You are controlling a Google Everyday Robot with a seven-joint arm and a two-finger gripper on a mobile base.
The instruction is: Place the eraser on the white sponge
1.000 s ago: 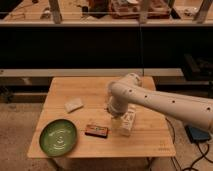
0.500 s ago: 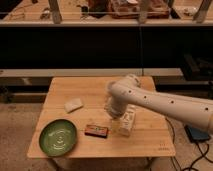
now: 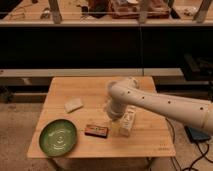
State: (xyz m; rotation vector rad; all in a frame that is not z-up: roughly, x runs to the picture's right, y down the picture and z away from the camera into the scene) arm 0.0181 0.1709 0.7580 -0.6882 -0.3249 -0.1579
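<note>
The gripper [image 3: 114, 124], its opening impossible to tell, hung just beside the eraser [image 3: 96, 130]; it probably needed centring squarely above the eraser before closing.

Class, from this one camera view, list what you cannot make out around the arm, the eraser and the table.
1. The carton, camera view: left side hidden behind the arm.
2. The arm, camera view: cut off by the right edge, so the base is unseen.
</note>
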